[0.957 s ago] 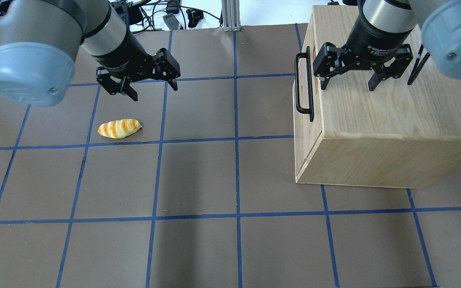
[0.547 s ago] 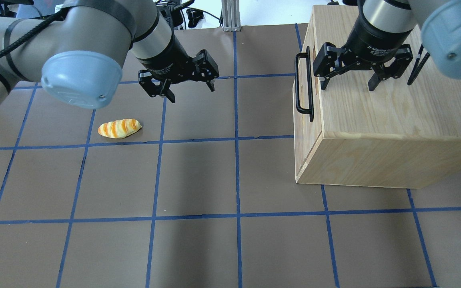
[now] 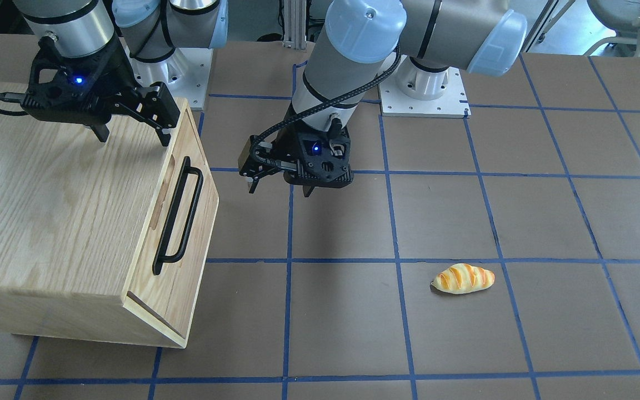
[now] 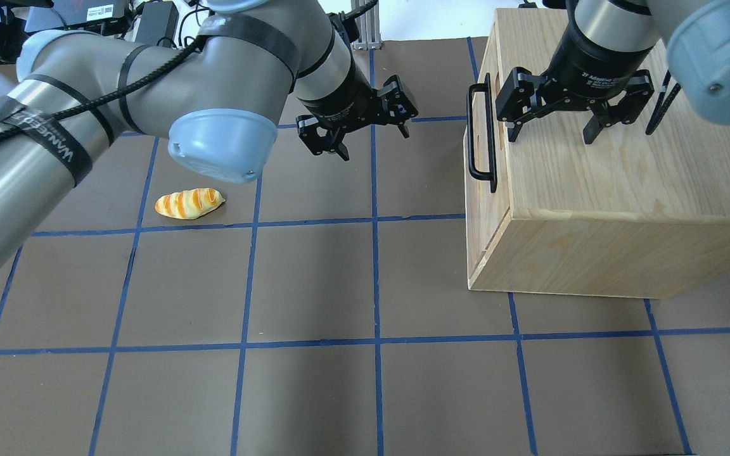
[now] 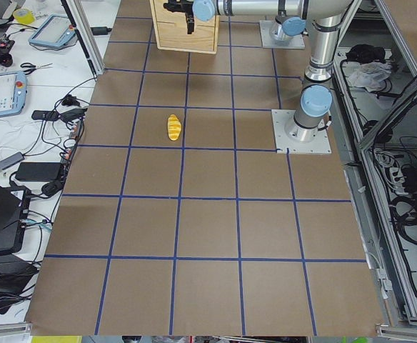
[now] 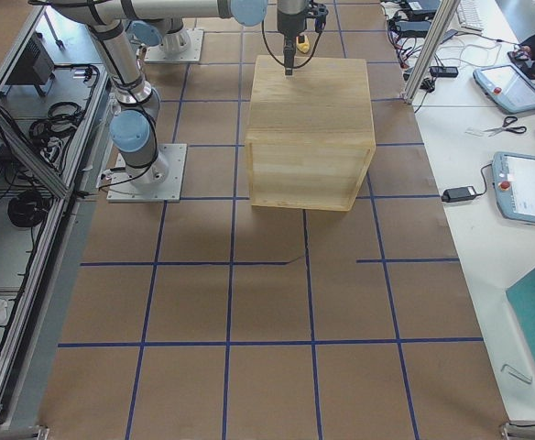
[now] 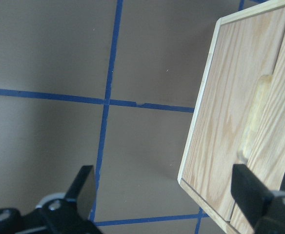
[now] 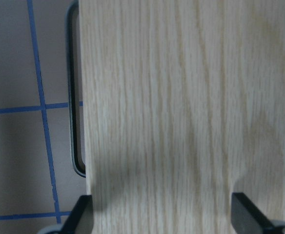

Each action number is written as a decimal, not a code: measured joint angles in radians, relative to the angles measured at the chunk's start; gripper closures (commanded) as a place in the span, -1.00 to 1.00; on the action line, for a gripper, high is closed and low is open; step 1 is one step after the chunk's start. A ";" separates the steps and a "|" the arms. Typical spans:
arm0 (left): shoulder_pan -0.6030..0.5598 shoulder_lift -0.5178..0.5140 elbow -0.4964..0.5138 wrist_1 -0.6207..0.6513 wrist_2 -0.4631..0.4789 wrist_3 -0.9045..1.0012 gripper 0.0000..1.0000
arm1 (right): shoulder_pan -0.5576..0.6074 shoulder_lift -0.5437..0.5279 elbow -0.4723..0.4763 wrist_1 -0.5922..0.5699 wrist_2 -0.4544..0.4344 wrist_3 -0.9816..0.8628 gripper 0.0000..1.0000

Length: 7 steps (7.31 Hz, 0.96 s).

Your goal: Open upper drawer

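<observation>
Bread roll (image 4: 189, 203) far from upper drawer (image 3: 196, 214)

Left claw (image 4: 372, 135) nearer upper drawer (image 4: 480, 183)

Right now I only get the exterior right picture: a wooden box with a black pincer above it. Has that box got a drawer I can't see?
Observer: Yes. The upper drawer is on the far face, shut, with a long black bar handle across it.
Operator: Is anything holding the handle?
Observer: No. The left pincer hangs open over the table, apart from it.
Operator: Anything else lying about?
Observer: One striped bread roll on the table, on the left arm's side.
</observation>
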State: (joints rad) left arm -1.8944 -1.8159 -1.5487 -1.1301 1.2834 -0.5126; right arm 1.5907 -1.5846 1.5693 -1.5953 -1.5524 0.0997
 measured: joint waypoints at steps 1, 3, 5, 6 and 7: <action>-0.012 -0.017 0.005 0.019 -0.023 -0.006 -1.00 | 0.000 0.000 0.000 0.000 0.000 0.000 -1.00; -0.027 -0.045 0.016 0.049 -0.062 -0.014 -1.00 | 0.000 0.000 0.000 0.000 0.000 0.000 -1.00; -0.044 -0.069 0.026 0.082 -0.079 -0.040 -1.00 | 0.000 0.000 0.000 0.000 0.001 0.000 -1.00; -0.051 -0.079 0.028 0.102 -0.082 -0.051 -1.00 | 0.000 0.000 0.000 0.000 0.000 0.000 -1.00; -0.058 -0.089 0.033 0.116 -0.087 -0.064 -1.00 | 0.000 0.000 0.000 0.000 0.000 0.000 -1.00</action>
State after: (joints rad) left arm -1.9519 -1.9045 -1.5154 -1.0144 1.1967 -0.5769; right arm 1.5907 -1.5846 1.5693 -1.5953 -1.5520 0.0997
